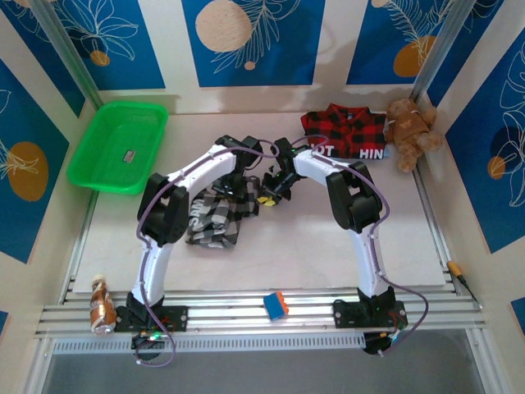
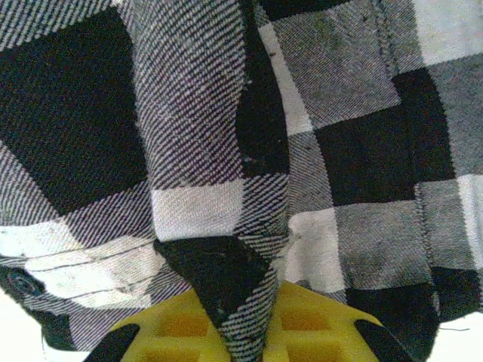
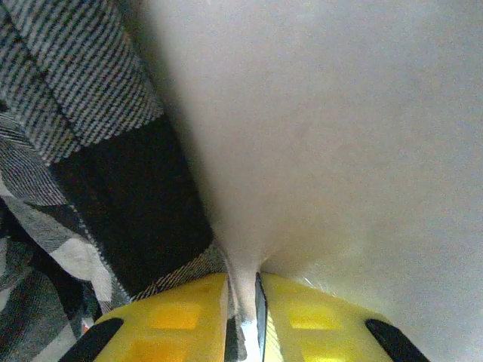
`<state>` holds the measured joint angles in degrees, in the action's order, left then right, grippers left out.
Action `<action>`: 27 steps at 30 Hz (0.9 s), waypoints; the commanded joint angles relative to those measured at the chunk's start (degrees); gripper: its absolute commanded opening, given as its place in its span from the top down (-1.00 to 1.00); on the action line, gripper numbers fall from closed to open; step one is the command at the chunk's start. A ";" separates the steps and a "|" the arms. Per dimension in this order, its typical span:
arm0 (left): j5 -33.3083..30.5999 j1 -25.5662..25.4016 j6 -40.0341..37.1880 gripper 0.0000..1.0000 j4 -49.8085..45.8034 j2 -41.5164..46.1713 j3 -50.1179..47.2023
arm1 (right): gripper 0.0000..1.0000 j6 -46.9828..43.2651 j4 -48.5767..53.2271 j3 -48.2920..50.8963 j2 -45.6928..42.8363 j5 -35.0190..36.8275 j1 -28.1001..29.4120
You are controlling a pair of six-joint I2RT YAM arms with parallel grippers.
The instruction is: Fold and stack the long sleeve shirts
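Left claw (image 2: 240, 332): closed narrow and pinching a raised fold of the checked shirt (image 2: 339, 151) between its yellow fingers (image 2: 173, 328). The fold is standing up as a ridge from the fingers toward the top of the wrist view, with flat cloth lying on both sides of it.

Right claw (image 3: 241, 317): its yellow fingers (image 3: 317, 320) are sitting almost together, only a slit between them. A thin edge of the checked shirt (image 3: 121, 196) is running down behind the left finger, so it is not gripping cloth. Bare pale table (image 3: 339, 136) is lying to the right of that edge.

From above: left claw (image 1: 239, 190) and right claw (image 1: 267, 195) are reaching in toward each other, close together, at the far right corner of the checked shirt (image 1: 213, 217). The shirt is lying bunched in the middle of the table (image 1: 328, 246), between the two arms.

The red plaid shirt (image 1: 344, 127) is lying folded at the far edge, well apart from the checked one, its black band of white letters facing the arms. A teddy bear (image 1: 413, 127) is sitting just beside it on the right. A green basket (image 1: 123, 189) is resting at the far left corner.
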<state>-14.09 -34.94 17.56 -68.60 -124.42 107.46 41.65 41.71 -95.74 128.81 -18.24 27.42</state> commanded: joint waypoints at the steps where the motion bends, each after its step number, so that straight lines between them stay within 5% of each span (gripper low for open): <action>1: 5.67 -0.48 1.64 0.72 1.38 -1.76 2.67 | 0.61 0.89 -0.82 1.50 2.45 -0.71 0.56; 5: 11.15 -0.50 2.58 0.63 4.23 -1.53 2.50 | 0.62 1.91 -1.74 3.01 2.02 -0.70 -0.04; 11: 21.54 -0.40 5.55 0.06 12.17 1.77 -0.68 | 0.56 3.78 -3.37 6.61 -0.84 -0.14 -2.37; 19: 38.35 2.94 15.52 -0.20 31.87 14.36 -11.61 | 0.52 3.59 -0.43 8.24 -8.39 4.63 -6.02; 27: 35.10 16.48 17.86 -0.52 26.06 30.34 -20.98 | 0.33 3.86 -2.60 7.02 -17.27 3.62 -4.30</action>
<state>21.02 -22.11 34.48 -39.66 -97.41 89.10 45.52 39.40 -87.11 114.34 -13.08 21.43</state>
